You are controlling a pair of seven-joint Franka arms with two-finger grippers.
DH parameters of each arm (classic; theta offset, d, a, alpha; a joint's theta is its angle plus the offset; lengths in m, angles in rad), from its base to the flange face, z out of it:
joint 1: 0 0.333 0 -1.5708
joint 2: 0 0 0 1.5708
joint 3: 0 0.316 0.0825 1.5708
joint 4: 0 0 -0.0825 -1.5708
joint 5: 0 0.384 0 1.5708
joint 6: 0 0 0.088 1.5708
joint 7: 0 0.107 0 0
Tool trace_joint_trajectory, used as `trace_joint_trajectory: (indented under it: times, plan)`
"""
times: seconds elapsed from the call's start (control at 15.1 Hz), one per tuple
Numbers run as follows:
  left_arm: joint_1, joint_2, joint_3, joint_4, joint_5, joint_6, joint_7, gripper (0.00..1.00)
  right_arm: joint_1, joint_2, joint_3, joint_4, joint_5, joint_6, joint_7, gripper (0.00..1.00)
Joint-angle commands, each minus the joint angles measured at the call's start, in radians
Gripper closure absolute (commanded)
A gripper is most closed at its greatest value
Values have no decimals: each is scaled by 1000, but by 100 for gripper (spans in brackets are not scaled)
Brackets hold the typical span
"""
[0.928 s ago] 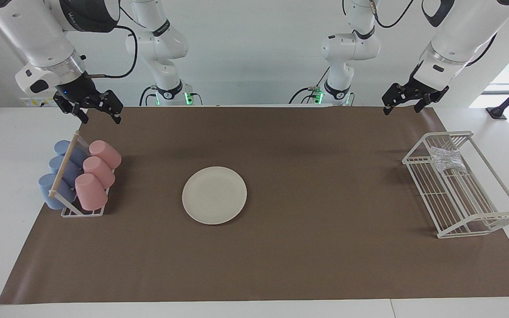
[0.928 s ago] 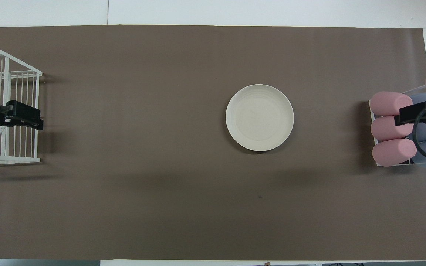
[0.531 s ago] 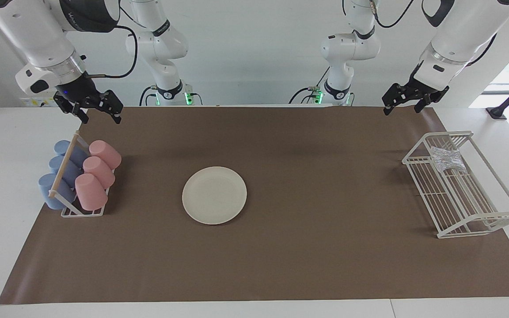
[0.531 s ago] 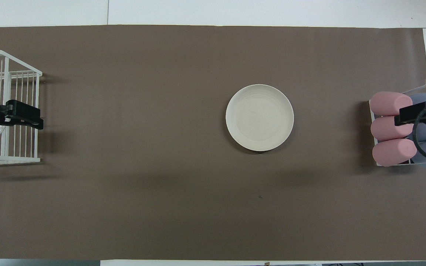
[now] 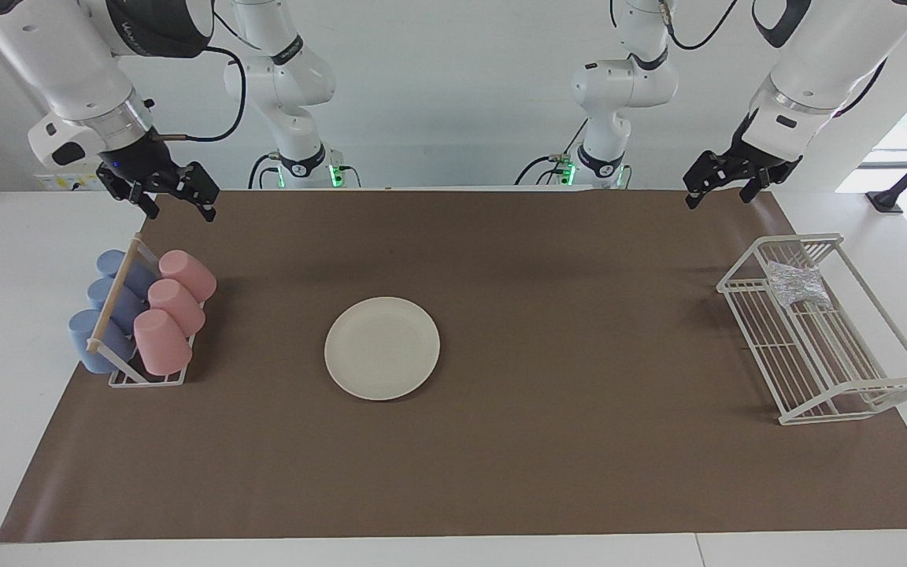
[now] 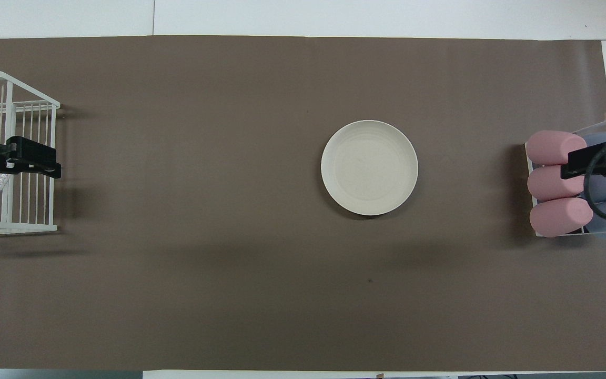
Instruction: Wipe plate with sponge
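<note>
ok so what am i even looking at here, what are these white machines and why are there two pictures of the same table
These are two robot arms at a table, each ending in a two-finger gripper. One picture is taken from across the table, facing the robots; the other looks down from above their own end, so the sides appear swapped.

On the brown mat lies a cream plate. At the left arm's end stands a white wire rack with a shiny silver sponge in it. At the right arm's end a small rack holds pink cups and blue cups.

The left gripper hangs open in the air by the wire rack, and the right gripper hangs open by the cups. Neither holds anything. The job is to wipe the plate with the sponge, and it has not started.
</note>
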Motion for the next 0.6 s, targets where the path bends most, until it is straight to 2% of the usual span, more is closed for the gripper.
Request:
trace_joint_trajectory:
  times: [0.0, 0.2, 0.46, 0.53]
  plan:
    - [-3, -27, -6, -60, 59, 36, -7, 0, 3, -13, 4, -2, -20, -44, 165, 0]
    - [-18, 4, -12, -88, 191, 61, -25, 0, 2, -16, 4, -5, -9, -89, 306, 0]
    - [-69, 21, -14, -247, 438, 183, -60, 0, 3, -16, 4, -5, -6, -93, 478, 0]
    - [-81, 47, -14, -270, 499, 203, -89, 0, 3, -16, 5, -4, -6, -93, 565, 0]
